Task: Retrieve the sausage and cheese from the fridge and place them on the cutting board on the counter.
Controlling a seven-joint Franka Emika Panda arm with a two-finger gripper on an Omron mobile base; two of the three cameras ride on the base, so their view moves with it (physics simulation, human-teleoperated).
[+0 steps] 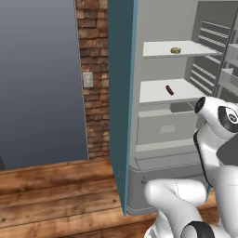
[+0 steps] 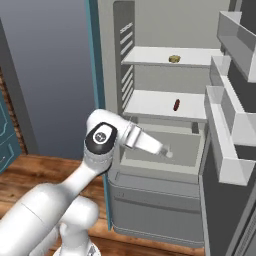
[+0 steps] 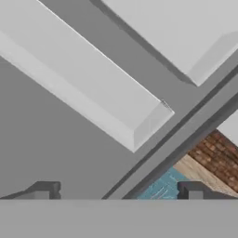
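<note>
The hand [image 3: 118, 193] stands wide open and empty: in the hand view its two dark finger tips [image 3: 44, 190] rise far apart at the bottom edge with nothing between them, touching nothing. Ahead of them lie pale grey door bins with flat faces and sharp bevelled corners, plus a slice of red brick and teal edge at lower right.

The fridge [image 1: 186, 139] is open. Its shell is smooth matte grey, its side edged in teal [image 1: 122, 116]. The inner shelves are thin white flat slabs. The sausage [image 1: 169, 89] lies on the lower shelf [image 1: 153, 93], a short dark red-brown link with rounded ends, alone there; the right base view shows it [image 2: 176, 104] toward the right half of that shelf. On the upper shelf [image 2: 150, 56] sits a small yellowish round item [image 2: 174, 59]; too small to make out whether it is the cheese. Below the shelves a pale box-shaped drawer [image 2: 185, 150] sits pushed in, open at the top.

The arm's white forearm [image 2: 145, 142] reaches over the drawer in the right base view; the hand itself is hard to separate from the grey behind it. In the left base view the arm's body covers the fridge's lower right. The door racks [image 2: 235, 100] are cut off by the right edge. Brick wall [image 1: 93, 69] is rough, floor [image 1: 56, 195] planked wood.
</note>
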